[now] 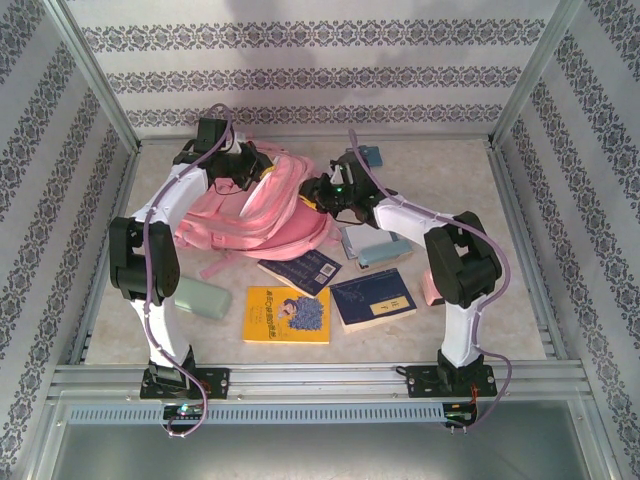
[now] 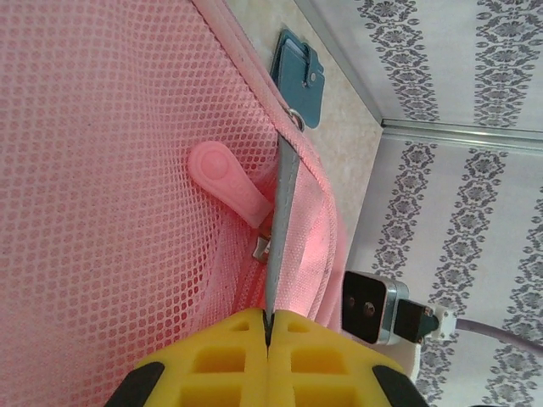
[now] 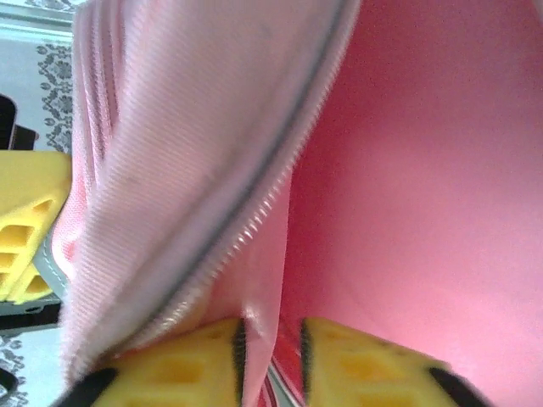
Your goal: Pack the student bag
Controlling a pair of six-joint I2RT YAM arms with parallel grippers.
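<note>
The student bag (image 1: 270, 205), a big pink backpack, lies at the back left of the table. My left gripper (image 1: 243, 168) rests on its upper part. In the left wrist view the yellow fingers (image 2: 233, 360) are shut on a thin grey edge strip (image 2: 282, 203) of the bag, next to pink mesh and a pink zipper pull (image 2: 222, 180). My right gripper (image 1: 320, 196) is at the bag's right edge. There its fingers (image 3: 365, 356) stand close together with a fold of pink fabric (image 3: 265, 280) between them, beside the zip teeth (image 3: 246, 225).
On the table lie a yellow book (image 1: 288, 315), a dark blue book (image 1: 302, 270), a blue book (image 1: 373, 298), a pale teal case (image 1: 385, 252) and a green pouch (image 1: 200, 297). A small teal item (image 1: 372, 155) sits at the back. Metal frame rails bound the table.
</note>
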